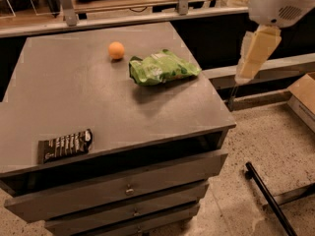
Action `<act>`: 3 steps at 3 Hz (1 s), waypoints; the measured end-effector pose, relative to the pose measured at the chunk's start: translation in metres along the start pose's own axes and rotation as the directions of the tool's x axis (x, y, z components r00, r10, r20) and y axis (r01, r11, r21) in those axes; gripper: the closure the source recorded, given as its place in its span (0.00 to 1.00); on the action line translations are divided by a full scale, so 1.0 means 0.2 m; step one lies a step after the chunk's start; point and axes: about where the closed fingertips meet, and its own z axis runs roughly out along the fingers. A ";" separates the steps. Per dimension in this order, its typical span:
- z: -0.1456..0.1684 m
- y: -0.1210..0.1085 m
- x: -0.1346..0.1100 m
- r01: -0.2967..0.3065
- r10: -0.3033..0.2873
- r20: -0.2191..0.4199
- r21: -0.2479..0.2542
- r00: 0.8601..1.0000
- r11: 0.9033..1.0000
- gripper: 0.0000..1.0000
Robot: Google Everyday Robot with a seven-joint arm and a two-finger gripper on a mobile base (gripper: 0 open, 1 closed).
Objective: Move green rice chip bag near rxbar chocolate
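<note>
The green rice chip bag (162,68) lies puffy on the grey cabinet top (74,97), toward its back right. The rxbar chocolate (65,145), a dark bar with white lettering, lies flat near the front left edge, far from the bag. My gripper (244,75) hangs from the white arm at the upper right, past the cabinet's right edge and to the right of the bag. It is above the top's level and holds nothing.
A small orange ball (116,50) sits just left of the bag. The cabinet has drawers (128,188) in front. A railing (123,18) runs behind it. A black bar (268,200) lies on the speckled floor at right, and a cardboard box (302,95) stands at the far right.
</note>
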 end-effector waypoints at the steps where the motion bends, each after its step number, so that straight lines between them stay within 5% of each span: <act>1: 0.16 -0.10 -0.21 0.132 -0.132 0.081 0.005 0.988 0.991 0.00; 3: 0.49 -0.10 -0.52 0.262 -0.254 0.153 -0.039 0.955 0.964 0.00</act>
